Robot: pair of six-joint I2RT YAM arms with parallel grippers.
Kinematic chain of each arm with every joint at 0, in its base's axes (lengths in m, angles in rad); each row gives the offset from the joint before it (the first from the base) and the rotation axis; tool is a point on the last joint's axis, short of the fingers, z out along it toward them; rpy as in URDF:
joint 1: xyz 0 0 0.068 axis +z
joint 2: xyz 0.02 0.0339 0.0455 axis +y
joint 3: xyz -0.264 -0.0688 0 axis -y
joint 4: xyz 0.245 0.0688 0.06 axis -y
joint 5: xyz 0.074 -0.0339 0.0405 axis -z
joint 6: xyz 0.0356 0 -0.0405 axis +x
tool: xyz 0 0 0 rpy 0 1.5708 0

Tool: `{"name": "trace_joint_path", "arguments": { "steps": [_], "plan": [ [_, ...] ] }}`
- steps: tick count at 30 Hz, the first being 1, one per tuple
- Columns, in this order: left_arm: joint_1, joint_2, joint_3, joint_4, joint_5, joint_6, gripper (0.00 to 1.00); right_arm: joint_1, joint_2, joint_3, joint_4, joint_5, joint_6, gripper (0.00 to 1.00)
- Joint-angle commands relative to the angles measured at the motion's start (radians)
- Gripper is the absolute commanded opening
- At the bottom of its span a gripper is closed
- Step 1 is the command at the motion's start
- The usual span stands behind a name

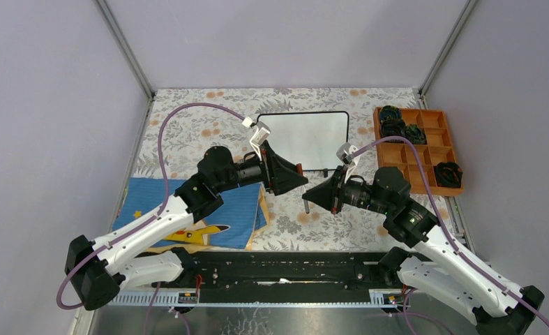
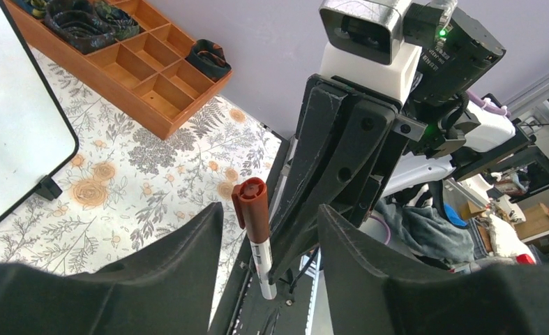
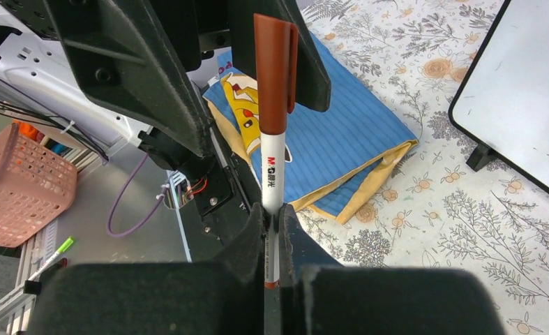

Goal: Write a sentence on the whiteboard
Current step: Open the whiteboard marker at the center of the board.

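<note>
Nearest me, a blue striped cloth with a yellow cartoon print (image 1: 229, 209) lies on the floral-patterned surface (image 1: 187, 132). Just past it, the right hand (image 3: 273, 223) pinches the white barrel of a marker with a reddish-brown cap (image 3: 274, 139), holding it at a slant. The left hand (image 2: 270, 230) is spread, a finger on either side of the cap. Beyond them stands the small white black-framed whiteboard (image 1: 306, 136), with an orange wooden compartment tray (image 1: 425, 145) to its right.

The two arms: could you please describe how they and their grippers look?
Both the left arm and right arm have white links with black joints and bases. A purple cable runs along each. The left gripper and right gripper are black, tapering wedges.
</note>
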Motion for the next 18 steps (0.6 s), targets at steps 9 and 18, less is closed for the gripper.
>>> {"name": "trace_joint_path", "arguments": {
  "steps": [9, 18],
  "plan": [
    [-0.004, -0.009, 0.009, 0.083, 0.030, -0.011, 0.35, 0.006, 0.007, 0.055, 0.062, -0.051, -0.013, 0.00],
    [-0.005, -0.006, -0.010, 0.136, 0.028, -0.042, 0.25, 0.006, 0.016, 0.057, 0.050, -0.077, -0.022, 0.00]
  ]
}}
